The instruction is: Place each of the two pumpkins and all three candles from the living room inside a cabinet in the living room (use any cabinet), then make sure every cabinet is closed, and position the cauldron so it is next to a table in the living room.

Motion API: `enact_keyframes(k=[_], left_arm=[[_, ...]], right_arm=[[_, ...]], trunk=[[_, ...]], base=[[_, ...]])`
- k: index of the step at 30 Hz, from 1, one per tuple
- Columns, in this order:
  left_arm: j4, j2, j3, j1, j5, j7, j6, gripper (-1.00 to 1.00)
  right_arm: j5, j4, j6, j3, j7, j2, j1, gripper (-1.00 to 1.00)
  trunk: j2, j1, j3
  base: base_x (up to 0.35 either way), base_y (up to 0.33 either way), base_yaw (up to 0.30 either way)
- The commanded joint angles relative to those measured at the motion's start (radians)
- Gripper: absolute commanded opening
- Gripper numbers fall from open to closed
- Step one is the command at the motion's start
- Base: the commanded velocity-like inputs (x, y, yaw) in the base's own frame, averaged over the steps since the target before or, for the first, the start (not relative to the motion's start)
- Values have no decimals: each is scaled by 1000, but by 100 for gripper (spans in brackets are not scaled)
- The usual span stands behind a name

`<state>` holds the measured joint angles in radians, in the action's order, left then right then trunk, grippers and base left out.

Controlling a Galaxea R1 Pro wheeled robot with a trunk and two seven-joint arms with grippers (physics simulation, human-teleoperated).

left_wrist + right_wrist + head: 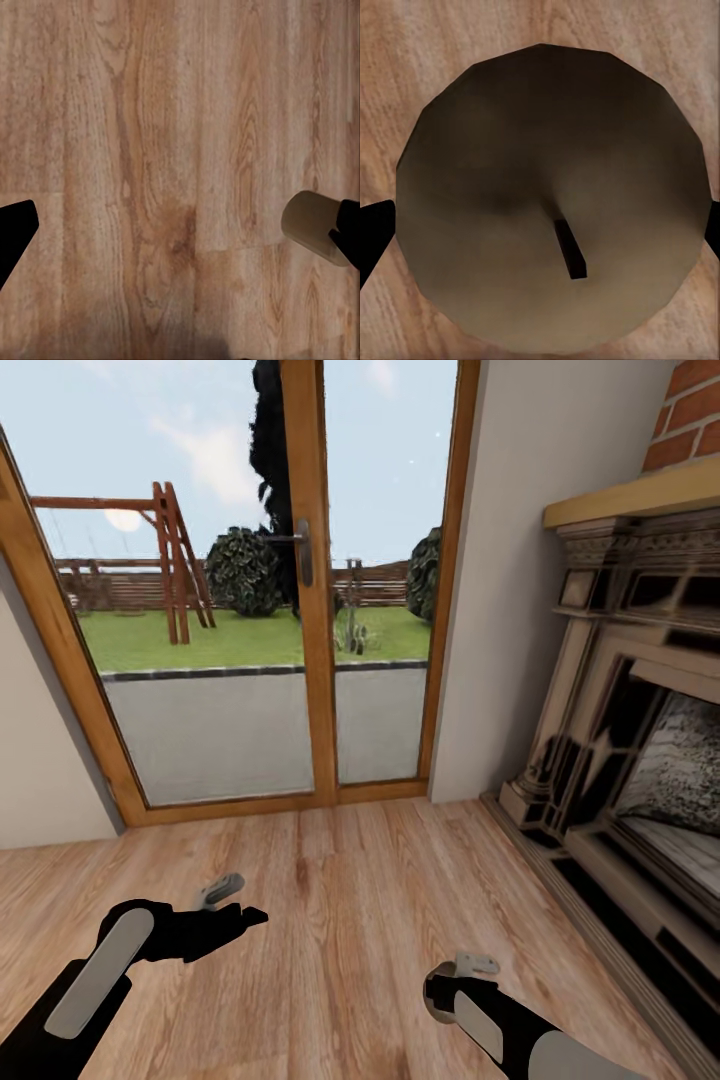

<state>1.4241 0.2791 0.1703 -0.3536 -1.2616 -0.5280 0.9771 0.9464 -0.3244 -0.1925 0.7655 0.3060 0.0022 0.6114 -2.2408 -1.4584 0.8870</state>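
Note:
A candle, a stubby pale grey-brown cylinder with a short dark wick, sits between the dark fingers of my right gripper, seen end-on above the wood floor. In the head view my right gripper is low at the right, with a pale sliver of the candle at its tip. My left gripper hangs over the floor at the lower left. Its fingers stand wide apart over bare planks. A pale cylinder shows beside the other fingertip; I cannot tell whether they touch. Pumpkins, cabinet, cauldron and table are out of view.
A glazed wooden-framed door straight ahead looks onto a garden. A stone fireplace with a raised hearth edge runs along the right. Pale walls flank the door. Wood floor lies open between me and the door.

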Motion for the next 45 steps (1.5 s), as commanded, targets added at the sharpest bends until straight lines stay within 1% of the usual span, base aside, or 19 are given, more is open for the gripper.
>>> enact_keyframes(k=[1,7,11,14,17,21,36,38,40,42,44,45], left_arm=[[1,1,2,-1,-10,-10,0,100],[1,1,2,-1,-10,-10,0,100],[1,2,1,-1,-10,-10,0,100],[1,2,-1,-1,-10,-10,1,100],[1,0,-13,-1,-10,-10,1,100],[1,0,-18,-1,-10,-10,1,100],[1,3,-20,-1,-8,-10,0,100],[0,3,-20,-1,13,-13,0,100],[-22,2,-21,-1,55,-32,0,100],[-82,0,-35,-4,103,-68,-6,100],[-119,-1,-42,-6,125,-95,-27,100],[-128,-1,-44,-7,129,-105,-34,100]], right_arm=[[6,-2,-4,6,7,-1,1,-100],[6,-2,-4,6,8,-1,1,-100],[6,-2,-4,6,7,-1,1,-100],[6,-1,-4,6,7,-1,1,-100],[7,-2,-4,6,7,-1,1,-100],[8,-2,-4,6,7,-1,1,-100],[8,-2,-4,6,7,-1,1,-100],[8,-1,-4,6,7,-1,1,-100],[8,-1,-4,6,7,-1,1,-100],[8,-1,-4,6,7,-1,1,-100],[8,-1,-4,6,7,-1,1,-100],[8,-2,-4,6,7,-1,1,-100]], trunk=[[7,4,-2],[49,27,-21],[49,27,-21],[49,27,-21],[49,27,-21],[49,27,-21],[49,27,-21],[49,27,-21],[49,27,-21],[49,27,-21],[49,27,-21],[49,27,-21]], base=[[0,0,0],[0,0,0],[0,0,-10],[0,0,-185],[0,0,-255],[0,0,-273],[0,23,-278],[0,2,-279],[0,1,-279],[0,0,-279],[0,0,-279],[0,0,-279]])
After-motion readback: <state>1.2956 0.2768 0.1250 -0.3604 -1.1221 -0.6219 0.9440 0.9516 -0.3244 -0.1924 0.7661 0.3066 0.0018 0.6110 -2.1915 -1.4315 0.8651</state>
